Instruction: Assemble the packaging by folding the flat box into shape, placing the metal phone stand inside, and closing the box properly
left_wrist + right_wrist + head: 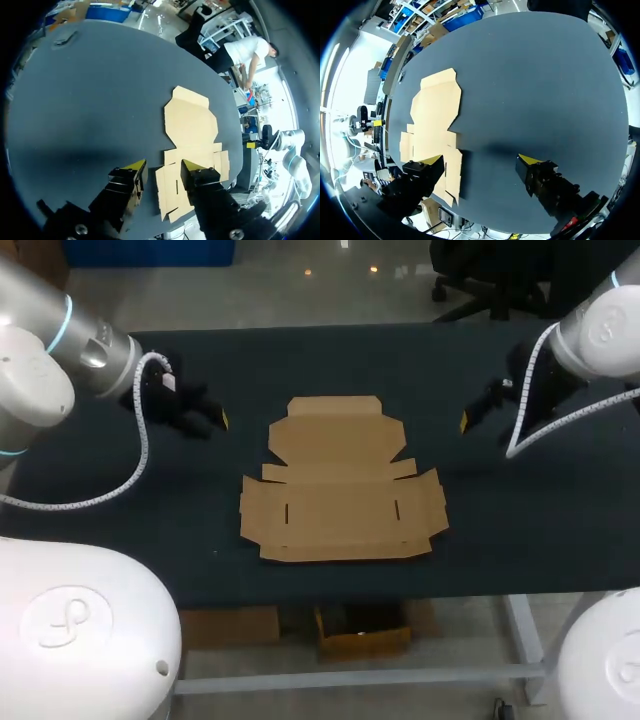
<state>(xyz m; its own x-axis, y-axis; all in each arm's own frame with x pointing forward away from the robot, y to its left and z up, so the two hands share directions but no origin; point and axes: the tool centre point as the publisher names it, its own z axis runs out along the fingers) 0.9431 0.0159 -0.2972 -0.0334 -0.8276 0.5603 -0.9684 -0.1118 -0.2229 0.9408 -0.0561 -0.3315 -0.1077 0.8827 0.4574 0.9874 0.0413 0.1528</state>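
Table (500, 520) comes first: one dark-topped surface, and everything sits on or over it. Two arms come in above it. The left arm (60, 340) enters from the robot's left corner and the right arm (600, 335) from its right. One flat box (340, 485) lies at the middle of the table, between the two grippers and well apart from both.

The left gripper (164, 166) is released. Its yellow-tipped fingers (135, 165) stand moderately apart and touch nothing, with the cardboard visible ahead of them on the table. The right gripper (481, 160) is spread wider still and is also empty and holding nothing. In its own wrist view, one finger (432, 160) overlaps the sheet's near edge. The head view, though, shows that gripper off to the side of the box.

The box is plain tan cardboard, fully unfolded and flat on the surface. It has a narrower lid panel with a tuck flap on the far side. On the near side is a wider base panel edged with short side flaps, and two small slits are cut into it.
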